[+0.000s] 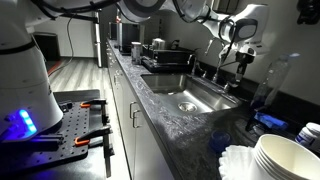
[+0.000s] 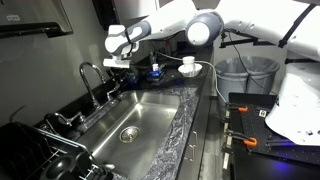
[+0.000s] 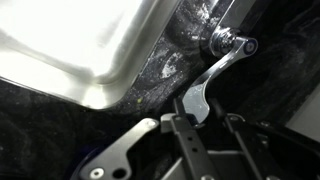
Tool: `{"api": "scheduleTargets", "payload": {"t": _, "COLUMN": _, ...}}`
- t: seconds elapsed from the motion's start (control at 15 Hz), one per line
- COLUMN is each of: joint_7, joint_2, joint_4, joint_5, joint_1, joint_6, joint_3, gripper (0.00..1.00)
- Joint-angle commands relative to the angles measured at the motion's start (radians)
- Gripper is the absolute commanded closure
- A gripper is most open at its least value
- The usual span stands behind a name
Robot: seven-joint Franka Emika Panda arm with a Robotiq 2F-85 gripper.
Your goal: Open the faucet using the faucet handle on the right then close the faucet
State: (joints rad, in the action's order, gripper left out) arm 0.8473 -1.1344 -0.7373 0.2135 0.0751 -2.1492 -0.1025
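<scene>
at the left of the wrist view the sink (image 3: 70, 40) is showing one rounded corner. no stream of water is showing in any view, so the opening half of the job is looking not yet begun, with the closing half still waiting behind it.

moving right, the gripper (image 3: 165, 125) is hanging over the dark counter (image 3: 150, 92), above the strip running behind the sink's back edge. its fingers are poking in from the bottom edge with the faucet handle's tip between them. they are standing a little open, stopped by the handle.

right again, the faucet handle (image 3: 212, 78) is lying across that strip. its pivot is sitting toward the top right corner and its free tip is pointing down at the fingertips, held between them.

in an exterior view the faucet (image 2: 91, 66) is arching over the sink's back edge, left of the arm's claw and near it.

as for room, the basin side is giving plenty of open air. in an exterior view a clear bottle (image 1: 272, 80) is standing by the counter's back edge just right of the claw, so that side is looking tight. the white bowls (image 1: 285, 150) at the near right corner are sitting well apart.
</scene>
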Motion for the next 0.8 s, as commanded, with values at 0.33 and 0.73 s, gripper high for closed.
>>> {"api": "scheduleTargets", "payload": {"t": 0.33, "joint_7": 0.087, "joint_2": 0.083, "joint_4": -0.059, "joint_5": 0.001, "joint_1": -0.017, "joint_6": 0.155, "joint_3": 0.008, "gripper": 0.93}}
{"api": "scheduleTargets", "payload": {"t": 0.73, "joint_7": 0.099, "joint_2": 0.086, "joint_4": -0.062, "joint_5": -0.001, "joint_1": -0.02, "joint_6": 0.156, "joint_3": 0.008, "gripper": 0.93}}
